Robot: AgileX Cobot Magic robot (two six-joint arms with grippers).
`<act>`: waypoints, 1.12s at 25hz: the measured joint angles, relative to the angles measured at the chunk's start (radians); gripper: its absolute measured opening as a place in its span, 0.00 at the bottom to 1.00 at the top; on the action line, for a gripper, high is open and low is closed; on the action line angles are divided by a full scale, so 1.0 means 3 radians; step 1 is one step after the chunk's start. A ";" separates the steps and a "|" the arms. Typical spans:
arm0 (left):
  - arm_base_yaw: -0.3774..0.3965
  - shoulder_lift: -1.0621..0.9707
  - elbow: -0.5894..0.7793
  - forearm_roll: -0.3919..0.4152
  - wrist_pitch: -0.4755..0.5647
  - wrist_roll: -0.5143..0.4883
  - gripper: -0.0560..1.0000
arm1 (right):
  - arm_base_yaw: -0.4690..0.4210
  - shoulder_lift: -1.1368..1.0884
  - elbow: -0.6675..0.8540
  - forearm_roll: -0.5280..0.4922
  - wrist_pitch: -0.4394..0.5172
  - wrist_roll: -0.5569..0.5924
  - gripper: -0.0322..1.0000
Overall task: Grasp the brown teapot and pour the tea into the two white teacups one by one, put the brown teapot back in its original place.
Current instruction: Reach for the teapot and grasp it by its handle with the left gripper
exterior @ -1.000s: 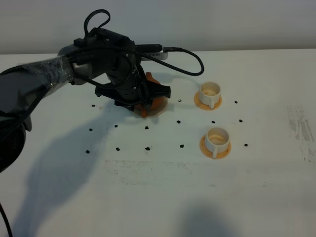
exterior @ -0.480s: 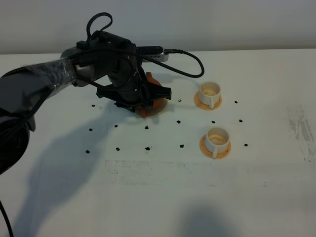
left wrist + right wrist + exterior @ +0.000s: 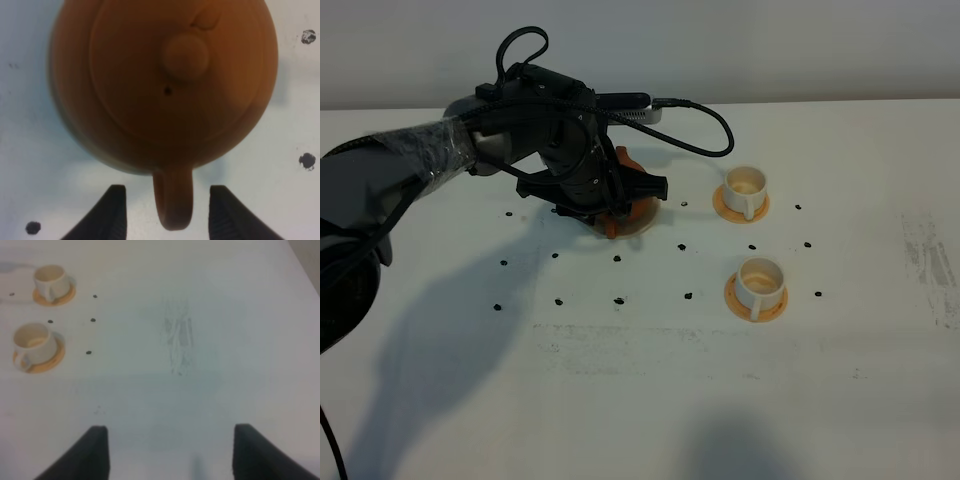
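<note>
Rigid, smooth clay brown teapot (image 3: 165,80), likely heavy with tea and breakable, sits on its cream saucer (image 3: 642,218). The left tool (image 3: 167,200) stands open astride the teapot's side handle (image 3: 173,210), the sensible hold, not touching.

Left arm (image 3: 535,110), exterior high view: over the past second the wrist housing has shifted slightly toward 4 o'clock; the cable loop (image 3: 525,29) above it has followed, its top now a little lower and further toward 3 o'clock; the wrapped forearm link (image 3: 410,145) has edged the same way; the left gripper (image 3: 167,210) has eased very slightly toward 6 o'clock beside the brown teapot (image 3: 165,80); the whole displacement falls within the first half of the interval.
</note>
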 joint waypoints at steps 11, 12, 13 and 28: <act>0.0000 0.0000 0.0000 0.0000 -0.0042 0.0000 0.40 | 0.0000 0.0000 0.0000 0.0000 0.0000 0.0000 0.53; 0.0000 0.0000 0.0000 0.0000 -0.0042 0.0000 0.40 | 0.0000 0.0000 0.0000 0.0000 0.0000 0.0000 0.53; 0.0000 0.0000 0.0000 0.0000 -0.0043 0.0000 0.40 | 0.0000 0.0000 0.0000 0.0000 0.0000 0.0000 0.53; 0.0000 0.0000 -0.0001 0.0053 -0.0134 0.0003 0.40 | 0.0000 0.0000 0.0000 0.0000 0.0000 0.0000 0.53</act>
